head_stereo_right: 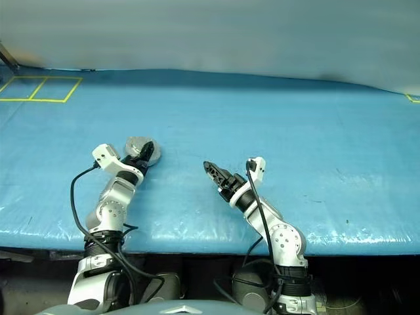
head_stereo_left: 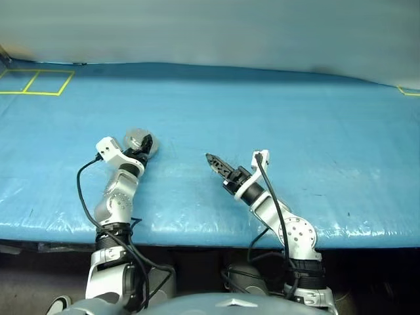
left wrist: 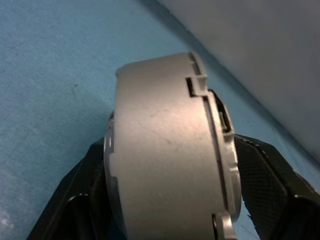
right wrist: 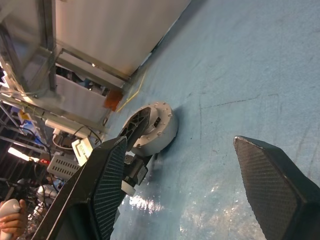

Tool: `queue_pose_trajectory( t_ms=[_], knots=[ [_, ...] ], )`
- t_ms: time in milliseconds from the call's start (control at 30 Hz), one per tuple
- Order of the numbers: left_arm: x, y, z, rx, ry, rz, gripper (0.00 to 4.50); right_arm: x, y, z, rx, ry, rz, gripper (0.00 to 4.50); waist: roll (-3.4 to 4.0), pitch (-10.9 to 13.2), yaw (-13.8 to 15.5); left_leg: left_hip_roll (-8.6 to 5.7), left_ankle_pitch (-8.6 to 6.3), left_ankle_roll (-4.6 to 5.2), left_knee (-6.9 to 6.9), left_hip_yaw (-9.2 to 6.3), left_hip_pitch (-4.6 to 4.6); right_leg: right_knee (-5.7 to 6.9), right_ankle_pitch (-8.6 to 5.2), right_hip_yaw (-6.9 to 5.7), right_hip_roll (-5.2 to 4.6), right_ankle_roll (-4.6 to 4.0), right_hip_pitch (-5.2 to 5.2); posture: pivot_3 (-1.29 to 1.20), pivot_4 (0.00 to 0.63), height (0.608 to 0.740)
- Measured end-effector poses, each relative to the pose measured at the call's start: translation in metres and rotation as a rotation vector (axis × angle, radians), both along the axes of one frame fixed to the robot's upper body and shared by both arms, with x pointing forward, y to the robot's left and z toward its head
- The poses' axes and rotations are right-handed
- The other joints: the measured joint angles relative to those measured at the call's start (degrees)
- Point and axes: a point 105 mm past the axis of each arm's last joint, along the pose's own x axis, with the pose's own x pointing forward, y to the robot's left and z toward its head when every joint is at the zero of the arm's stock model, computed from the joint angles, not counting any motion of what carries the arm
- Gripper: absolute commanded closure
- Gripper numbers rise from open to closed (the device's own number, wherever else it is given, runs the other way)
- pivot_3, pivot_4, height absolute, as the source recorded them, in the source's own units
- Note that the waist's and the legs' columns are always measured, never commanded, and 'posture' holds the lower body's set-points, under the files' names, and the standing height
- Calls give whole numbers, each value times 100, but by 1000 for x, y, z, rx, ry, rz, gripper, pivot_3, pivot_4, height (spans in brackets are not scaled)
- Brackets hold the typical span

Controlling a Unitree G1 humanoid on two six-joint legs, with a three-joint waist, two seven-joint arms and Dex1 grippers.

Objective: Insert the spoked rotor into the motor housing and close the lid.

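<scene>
Surface: I see a blue sheet-covered table (head_stereo_left: pixel 262 111), wrinkled and glossy near its front edge, with yellow tape squares (head_stereo_left: pixel 36 82) at its far left corner and a pale wall (head_stereo_left: pixel 210 29) behind it.

Left gripper (head_stereo_left: pixel 142 147): its fingers stand on either side of the closed motor housing (left wrist: pixel 170 155), lid (right wrist: pixel 161 111) seated on it; the housing rests on the sheet. I cannot tell whether the pads (left wrist: pixel 270 175) press it.

Right gripper (head_stereo_left: pixel 214 161): jaws wide apart, nothing between them, well apart from the housing.

Beyond the table's left end (right wrist view): metal racks (right wrist: pixel 30 75) and a person's hand (right wrist: pixel 12 220).
</scene>
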Motion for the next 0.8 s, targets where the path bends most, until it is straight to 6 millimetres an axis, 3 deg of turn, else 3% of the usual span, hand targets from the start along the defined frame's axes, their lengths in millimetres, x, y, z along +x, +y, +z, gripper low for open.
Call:
queue_pose_trajectory(
  t_ms=[233, 500, 567, 633, 733, 800],
  knots=[
    [-8, 48, 4, 70, 23, 131, 246, -2, 2, -3, -18, -3, 10, 912, 0, -1, -15, 3, 2, -4, 0, 0, 7, 4, 0, 0, 2, 0, 4, 0, 150, 740],
    [-23, 76, 3, 83, 29, 190, 246, -3, 7, -5, -46, -15, 29, 912, -3, -2, 8, 3, 4, -6, 0, -1, 6, 3, 0, -2, 0, 0, 4, 0, 150, 740],
    [-25, 72, 12, 97, -11, 143, 246, -3, 6, -5, -50, -17, 30, 912, -5, -2, 11, 3, 4, -7, 0, -1, 3, 3, 1, -3, -1, -1, 3, 0, 150, 740],
    [-27, 59, 33, 145, -96, 51, 246, -3, 6, -5, -60, -27, 37, 912, -5, -3, 30, 2, 6, -10, 0, -2, 2, 3, 1, -5, -3, -1, 4, 0, 150, 740],
    [-33, 12, 76, 215, -283, -183, 246, -9, 1, 3, -143, -128, 60, 912, -5, -3, 47, -11, 7, -13, 0, -1, 3, 1, 2, -4, -17, 2, 7, 0, 150, 740],
    [-37, -15, 92, 235, -360, -307, 246, -11, -4, 10, -205, -201, 51, 912, -6, -4, 37, -13, 7, -14, 0, 2, 5, -1, 4, -1, -19, 6, 9, 0, 150, 740]
  ],
)
